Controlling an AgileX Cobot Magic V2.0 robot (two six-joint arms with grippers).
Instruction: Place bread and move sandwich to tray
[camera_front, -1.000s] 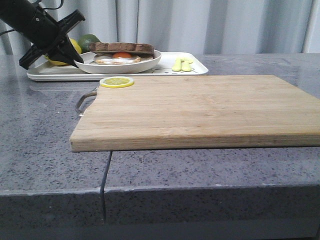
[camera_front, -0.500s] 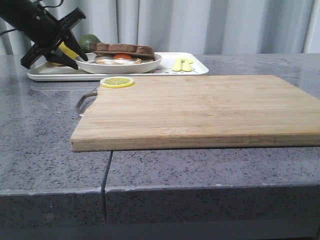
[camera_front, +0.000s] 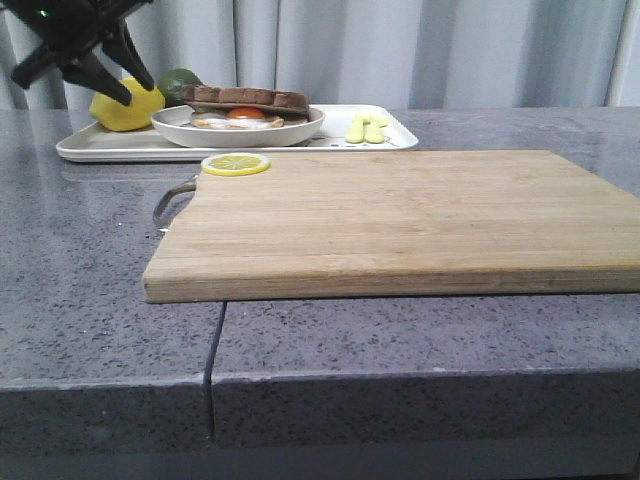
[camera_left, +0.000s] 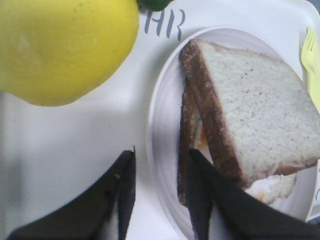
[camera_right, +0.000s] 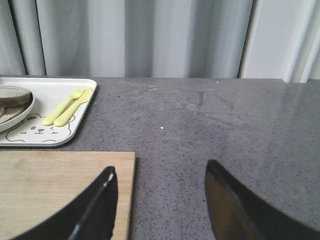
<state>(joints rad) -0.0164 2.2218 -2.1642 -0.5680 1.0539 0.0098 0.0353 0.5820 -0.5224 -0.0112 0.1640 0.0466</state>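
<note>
Wooden cutting board (camera_front: 390, 220) fills the near counter, a lemon slice (camera_front: 235, 164) at its far corner. Beyond it, the sandwich (camera_front: 243, 104) on its plate (camera_front: 240, 128) already sits on the tray (camera_front: 385, 138), bread (camera_left: 260, 115) on top. Both placing steps look done. Left gripper (camera_front: 92, 68) hovers spread and empty above the plate's edge; it likely only needs to clear away. Right gripper (camera_right: 160, 200) hangs spread, idle.

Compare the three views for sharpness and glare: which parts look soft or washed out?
Front view: crisp wooden cutting board, faint sheen on the grey stone counter. Left wrist view: whole yellow lemon blurred, white rectangular tray washed out. Right wrist view: open right gripper soft, curtains evenly lit.
</note>
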